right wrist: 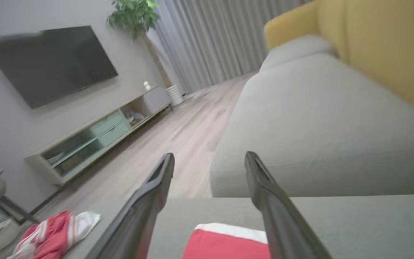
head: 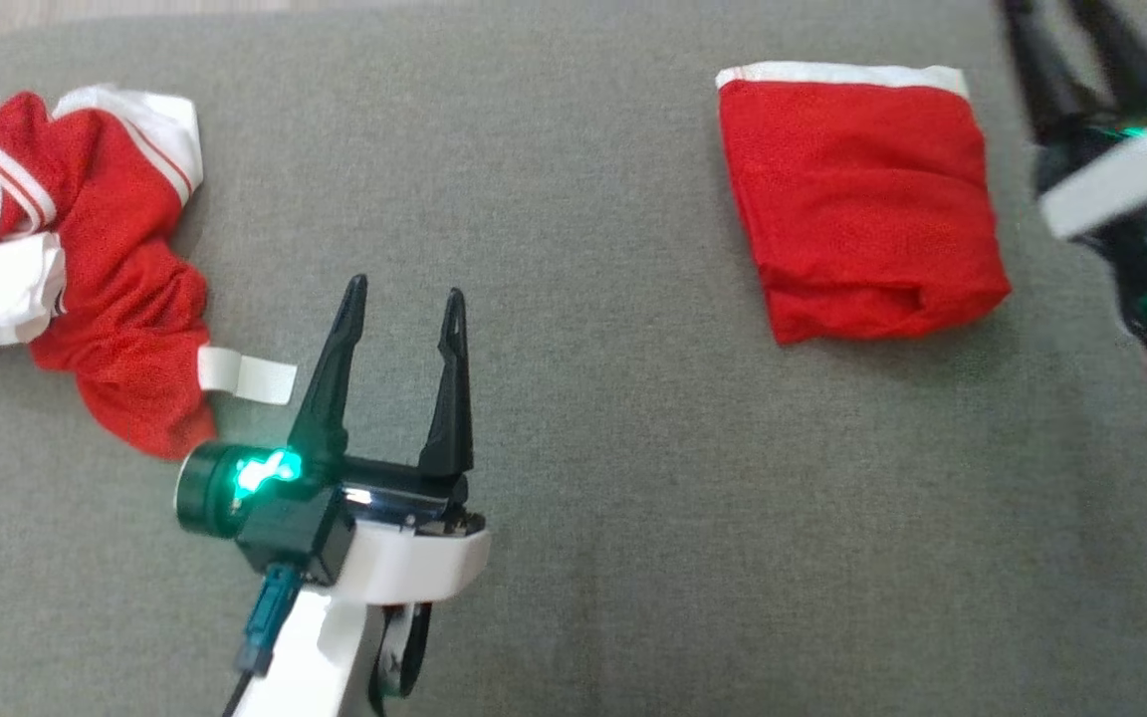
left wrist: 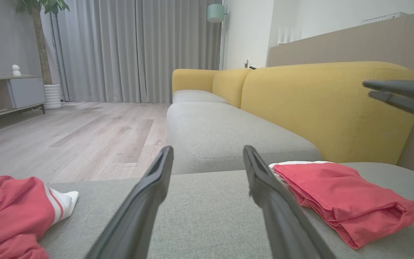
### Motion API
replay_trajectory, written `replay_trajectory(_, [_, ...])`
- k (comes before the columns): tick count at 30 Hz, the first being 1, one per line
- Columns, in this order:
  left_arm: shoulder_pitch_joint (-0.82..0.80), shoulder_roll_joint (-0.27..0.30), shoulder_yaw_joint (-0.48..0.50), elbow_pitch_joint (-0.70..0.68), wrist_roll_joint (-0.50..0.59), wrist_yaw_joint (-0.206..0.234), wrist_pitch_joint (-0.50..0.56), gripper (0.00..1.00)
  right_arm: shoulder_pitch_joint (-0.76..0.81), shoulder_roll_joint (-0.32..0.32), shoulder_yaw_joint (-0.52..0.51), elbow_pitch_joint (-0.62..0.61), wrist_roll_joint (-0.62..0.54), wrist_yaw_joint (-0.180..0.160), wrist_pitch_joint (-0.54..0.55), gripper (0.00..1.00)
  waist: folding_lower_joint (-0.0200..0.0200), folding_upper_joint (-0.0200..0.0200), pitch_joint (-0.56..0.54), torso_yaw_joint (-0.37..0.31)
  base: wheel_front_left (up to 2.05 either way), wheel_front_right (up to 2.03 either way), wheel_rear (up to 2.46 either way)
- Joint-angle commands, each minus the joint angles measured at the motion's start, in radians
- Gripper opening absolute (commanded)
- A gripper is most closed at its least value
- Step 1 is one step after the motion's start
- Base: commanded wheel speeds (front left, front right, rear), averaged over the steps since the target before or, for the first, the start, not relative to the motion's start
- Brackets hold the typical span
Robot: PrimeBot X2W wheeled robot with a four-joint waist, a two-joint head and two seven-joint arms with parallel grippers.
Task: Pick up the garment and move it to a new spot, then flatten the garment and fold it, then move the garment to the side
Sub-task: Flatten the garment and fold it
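One sofa (head: pixel 593 498) takes up most of the scene: grey seat cushions with a yellow back (left wrist: pixel 322 108). Around it are a wood floor (left wrist: pixel 84 136), grey curtains (left wrist: pixel 138 50), one TV (right wrist: pixel 49 63) on the wall above one low cabinet (right wrist: pixel 95 140), and one plant (right wrist: pixel 131 14) in the corner.

Two garments lie on the seat, well apart. The folded garment (head: pixel 857 204) is a red rectangle with a white edge, flat on the robot's right. The crumpled garment (head: pixel 106 269), red and white, is heaped at the left edge of the cushion, with a white strap (head: pixel 245 378) poking out of it.

There are two grippers. The left gripper (head: pixel 406 291) hovers over bare cushion between the garments, nearer the crumpled one, fingers spread wide and holding nothing. The right gripper (right wrist: pixel 210 155), blurred in the head view, is just right of the folded garment and raised above the seat, jaws parted and empty.
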Motion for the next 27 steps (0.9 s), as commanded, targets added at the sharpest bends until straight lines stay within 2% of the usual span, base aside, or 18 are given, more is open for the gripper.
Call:
replay_trajectory(1, [0.005, -0.001, 0.043, -0.032, -0.006, 0.004, -0.004, 1.00, 0.078, -0.035, -0.034, -0.009, -0.029, -0.001, -0.075, 1.00, 0.0001, -0.0001, -0.030, -0.009, 0.00, 0.00, 0.00])
replay_trajectory(5, [0.041, -0.001, 0.076, -0.035, -0.006, 0.004, -0.004, 1.00, 0.191, -0.037, -0.106, 0.007, -0.129, -0.001, -0.149, 1.00, 0.0001, -0.0001, -0.095, -0.022, 0.00, 0.00, 0.00])
replay_trajectory(8, [0.082, -0.001, 0.113, -0.029, -0.001, 0.007, -0.004, 1.00, 0.304, 0.027, -0.230, -0.030, -0.246, -0.001, -0.153, 1.00, 0.0001, -0.0001, -0.148, -0.033, 0.00, 0.00, 0.00])
replay_trajectory(9, [0.082, -0.001, 0.113, -0.029, -0.001, 0.007, -0.004, 1.00, 0.304, 0.027, -0.230, -0.030, -0.246, -0.001, -0.153, 1.00, 0.0001, -0.0001, -0.148, -0.033, 0.00, 0.00, 0.00])
replay_trajectory(16, [0.206, 0.000, 0.189, 0.020, 0.023, -0.018, -0.004, 1.00, 0.664, 0.231, -0.402, -0.165, -0.588, -0.001, -0.154, 1.00, 0.0001, -0.0001, -0.281, -0.038, 0.00, 0.00, 0.00])
replay_trajectory(21, [0.266, 0.000, 0.219, 0.074, 0.031, -0.050, -0.004, 1.00, 0.818, 0.319, -0.435, -0.188, -0.754, -0.001, -0.154, 1.00, 0.0001, -0.0001, -0.329, -0.039, 0.00, 0.00, 0.00])
replay_trajectory(27, [0.295, -0.001, 0.242, 0.112, 0.041, -0.058, -0.004, 1.00, 0.871, 0.371, -0.460, -0.203, -0.838, -0.001, -0.154, 1.00, 0.0001, -0.0001, -0.348, -0.050, 0.00, 0.00, 0.00])
